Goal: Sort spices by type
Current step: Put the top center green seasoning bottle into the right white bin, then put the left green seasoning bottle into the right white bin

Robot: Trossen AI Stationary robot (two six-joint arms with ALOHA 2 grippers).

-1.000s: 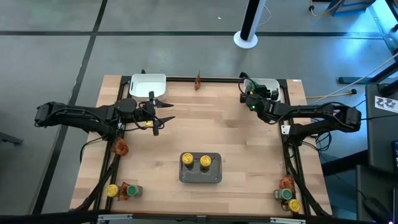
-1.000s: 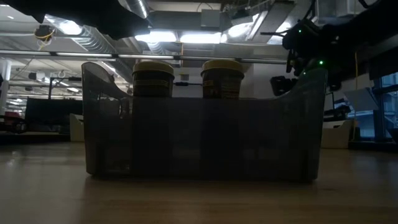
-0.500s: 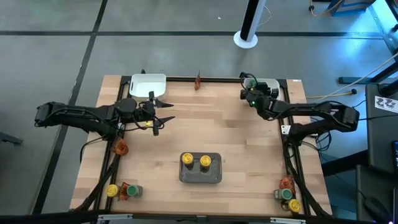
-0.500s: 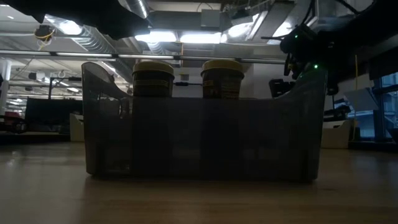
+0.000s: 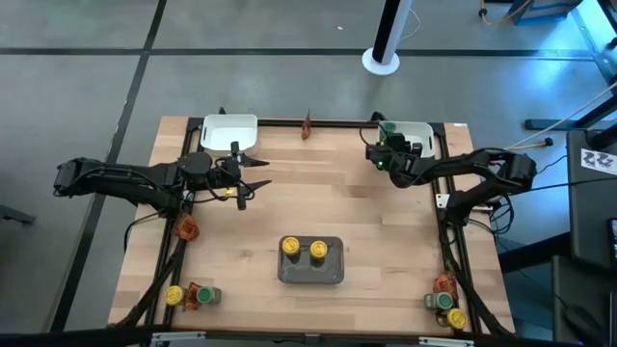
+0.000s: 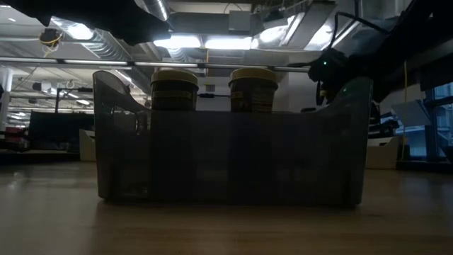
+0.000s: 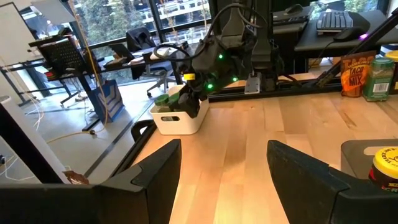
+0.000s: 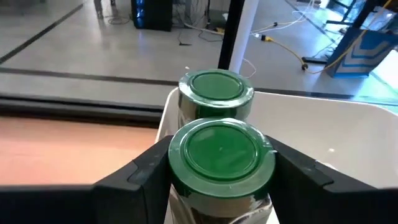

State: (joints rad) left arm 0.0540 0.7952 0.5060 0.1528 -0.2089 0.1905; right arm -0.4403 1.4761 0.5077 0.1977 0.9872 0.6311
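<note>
The right gripper [image 5: 383, 154] has lowered into the white tray [image 8: 336, 134], gripping a green-lidded jar [image 8: 217, 149] beside the one [image 8: 214, 87] already inside. The open left gripper [image 5: 243, 173] waits empty.

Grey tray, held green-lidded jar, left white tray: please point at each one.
grey tray [image 5: 310, 274]: high view, front wall.
green-lidded jar [image 8: 216, 151]: right wrist view, lid centre.
left white tray [image 5: 228, 132]: high view, bare floor.
</note>
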